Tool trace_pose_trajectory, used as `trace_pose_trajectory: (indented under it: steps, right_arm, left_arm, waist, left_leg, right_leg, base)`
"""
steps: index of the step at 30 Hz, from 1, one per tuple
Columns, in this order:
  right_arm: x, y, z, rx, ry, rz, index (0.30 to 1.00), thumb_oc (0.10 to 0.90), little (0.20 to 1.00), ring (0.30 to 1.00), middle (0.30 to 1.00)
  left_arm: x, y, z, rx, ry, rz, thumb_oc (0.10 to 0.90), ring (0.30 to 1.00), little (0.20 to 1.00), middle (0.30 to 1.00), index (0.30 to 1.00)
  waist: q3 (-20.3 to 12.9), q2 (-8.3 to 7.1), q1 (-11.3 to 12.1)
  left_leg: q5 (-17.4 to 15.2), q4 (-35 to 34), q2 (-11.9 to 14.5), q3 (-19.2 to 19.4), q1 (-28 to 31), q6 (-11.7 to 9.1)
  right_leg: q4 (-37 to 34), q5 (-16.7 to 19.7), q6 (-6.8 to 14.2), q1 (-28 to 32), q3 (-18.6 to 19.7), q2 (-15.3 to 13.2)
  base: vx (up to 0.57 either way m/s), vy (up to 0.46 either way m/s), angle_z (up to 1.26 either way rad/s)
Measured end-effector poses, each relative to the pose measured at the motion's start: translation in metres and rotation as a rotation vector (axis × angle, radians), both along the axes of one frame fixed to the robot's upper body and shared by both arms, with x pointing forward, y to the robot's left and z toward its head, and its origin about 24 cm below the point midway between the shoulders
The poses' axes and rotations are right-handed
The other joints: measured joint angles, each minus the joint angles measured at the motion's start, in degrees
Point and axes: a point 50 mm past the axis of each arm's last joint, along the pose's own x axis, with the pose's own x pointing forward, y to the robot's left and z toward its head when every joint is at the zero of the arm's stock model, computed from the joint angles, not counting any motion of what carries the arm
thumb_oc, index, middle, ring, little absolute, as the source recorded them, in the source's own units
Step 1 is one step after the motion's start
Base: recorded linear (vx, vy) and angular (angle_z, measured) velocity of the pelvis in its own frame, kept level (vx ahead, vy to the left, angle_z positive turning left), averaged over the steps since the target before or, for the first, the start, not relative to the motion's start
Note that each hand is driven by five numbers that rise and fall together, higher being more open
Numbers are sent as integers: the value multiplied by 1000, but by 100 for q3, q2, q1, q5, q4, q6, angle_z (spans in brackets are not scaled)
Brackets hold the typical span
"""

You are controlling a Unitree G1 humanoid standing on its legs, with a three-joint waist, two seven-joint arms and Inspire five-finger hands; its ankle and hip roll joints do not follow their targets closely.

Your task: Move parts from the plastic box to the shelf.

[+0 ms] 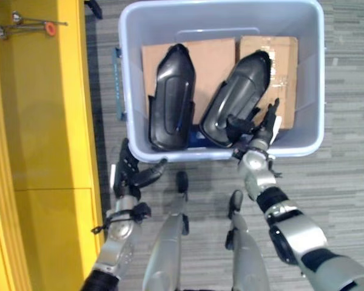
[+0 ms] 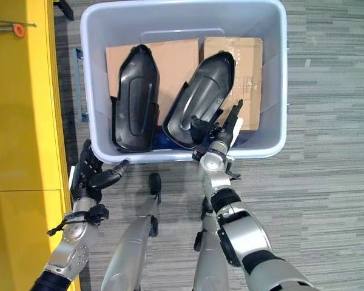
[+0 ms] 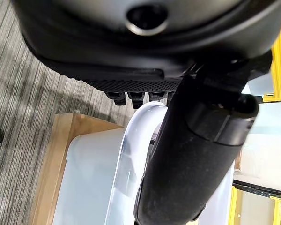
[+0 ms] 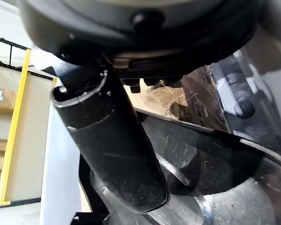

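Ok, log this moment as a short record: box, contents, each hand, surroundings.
box: pale plastic box on grey carpet
contents: two black moulded parts, left part and right part, lying side by side on cardboard sheets
right hand: right hand over the near rim, fingers at the right part's near end
left hand: left hand outside the box's near left corner, open
surroundings: yellow shelf at left

Grey striped carpet floor [image 1: 346, 91], bands running crosswise. Yellow shelf unit [image 1: 42, 121] along left side, glossy, w/ horizontal seam low down. Metal rod w/ orange cap [image 1: 50, 28] at its far end. Even overhead light, soft shadows.
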Motion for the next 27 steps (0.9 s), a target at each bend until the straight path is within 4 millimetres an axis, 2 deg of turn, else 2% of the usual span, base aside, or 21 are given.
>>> trace_pose_trajectory:
  steps: [1, 2, 3, 7, 10, 15, 18, 20, 21, 23, 27]
  right_arm:
    - [1, -2, -2, -7, 12, -2, 1000, 900, 1000, 1000, 1000]
    - [1, -5, -7, -21, 38, -1, 547, 576, 547, 547, 547]
    - [1, -7, -8, -27, 46, -2, 300, 400, 300, 300, 300]
    - [1, -19, -13, -36, 75, -30, 300, 400, 300, 300, 300]
    - [0, -35, -14, -39, 79, -65, 300, 400, 300, 300, 300]
    - [-1, -41, -15, -45, 88, -77, 300, 400, 300, 300, 300]
    - [-2, -58, -14, -43, 101, -118, 300, 400, 300, 300, 300]
    - [-2, -66, -16, -41, 120, -131, 300, 400, 300, 300, 300]
    - [-3, -70, -18, -41, 135, -134, 300, 400, 300, 300, 300]
    - [-4, -71, -26, -14, 177, -113, 300, 400, 300, 300, 300]
    - [-7, -60, -40, 46, 230, -71, 300, 400, 300, 300, 300]
  left_arm:
    - [0, -1, -1, 1, 4, -5, 900, 1000, 1000, 1000, 1000]
    - [0, -2, -4, 5, 20, -13, 900, 1000, 1000, 1000, 1000]
    - [0, -3, -4, 6, 23, -18, 900, 1000, 1000, 1000, 1000]
    - [1, -7, -5, 5, 35, -38, 900, 1000, 1000, 1000, 1000]
    - [1, -8, -7, 7, 44, -43, 900, 1000, 1000, 1000, 1000]
    - [1, -8, -9, 8, 58, -47, 900, 1000, 1000, 1000, 1000]
    - [1, -8, -10, 10, 63, -46, 900, 1000, 1000, 1000, 1000]
    - [1, -9, -11, 11, 72, -48, 900, 1000, 1000, 1000, 1000]
    - [2, -10, -13, 9, 80, -50, 900, 1000, 1000, 1000, 1000]
    - [3, -11, -17, 13, 109, -53, 900, 1000, 1000, 1000, 1000]
    - [4, -10, -26, 0, 164, -50, 900, 1000, 1000, 1000, 1000]
  waist:
    - [-23, 8, 14]
    - [-92, 6, 19]
    - [-114, 22, 31]
    - [-207, 60, 58]
    - [-238, 67, 52]
    - [-286, 117, 54]
    - [-289, 131, 70]
    - [-294, 150, 112]
    - [-290, 170, 138]
    - [-286, 199, 148]
    - [-280, 220, 163]
  left_leg:
    - [0, 0, -7, -5, -2, 0]
    - [1, -6, -31, -28, -7, -1]
    - [0, -11, -44, -38, -8, -1]
    - [0, -13, -84, -66, -22, 0]
    - [0, -13, -106, -65, -28, 0]
    - [0, -12, -107, -65, -27, 0]
    - [26, -13, -107, -53, 4, -35]
    - [24, -13, -101, -52, 51, -26]
    - [89, -13, -101, -56, 102, 61]
    - [73, -19, -93, -63, 262, 74]
    - [69, -31, -64, -79, 533, 77]
  right_leg:
    - [-4, 2, -2, 4, -19, -10]
    - [-6, -1, 2, 4, -42, -29]
    - [-9, -7, 8, -1, -51, -44]
    - [-10, -8, 10, 3, -97, -81]
    - [4, -8, 9, -9, -95, -106]
    - [18, -6, 7, -6, -97, -107]
    - [-12, 5, 22, 36, -96, -106]
    - [-43, 10, 37, 89, -102, -97]
    - [-79, 33, 75, 165, -114, -91]
    - [-171, 49, 103, 372, -138, -69]
    - [-277, 47, 104, 690, -151, -28]
  base:
    - [26, 8, 6]
    - [19, 10, 8]
    - [27, 13, 9]
    - [12, 14, 5]
    - [0, 0, 0]
    - [0, 0, 0]
    - [0, 0, 0]
    - [0, 0, 0]
    - [0, 0, 0]
    - [3, 2, 5]
    - [-4, 1, 1]
